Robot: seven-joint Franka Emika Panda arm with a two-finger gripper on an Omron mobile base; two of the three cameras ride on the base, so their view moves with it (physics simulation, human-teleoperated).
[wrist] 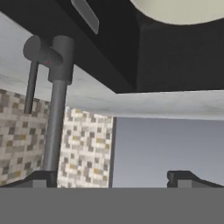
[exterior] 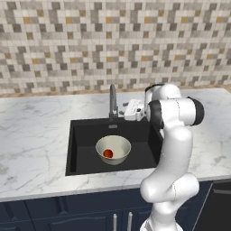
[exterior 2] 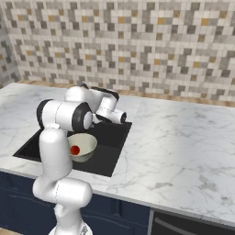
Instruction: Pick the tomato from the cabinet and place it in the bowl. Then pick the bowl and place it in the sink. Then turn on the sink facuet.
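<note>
- Fingertips of the gripper (wrist: 112, 178) stand fully spread, grasping nothing; sink faucet (wrist: 56, 109) lies just off one fingertip, its long axis upright.
- Bowl (exterior: 113, 149) sits inside the sink (exterior: 83, 155), tomato (exterior: 108, 153) in it.
- Count: one faucet, one bowl, one tomato.

Ahead of me a mosaic wall (exterior: 113, 40) of small grey, beige and orange tiles rises behind a white, grey-veined marble worktop (exterior: 31, 131). Below its front edge I see navy cupboard doors (exterior: 81, 216) with slim silver handles (exterior: 114, 222).
</note>
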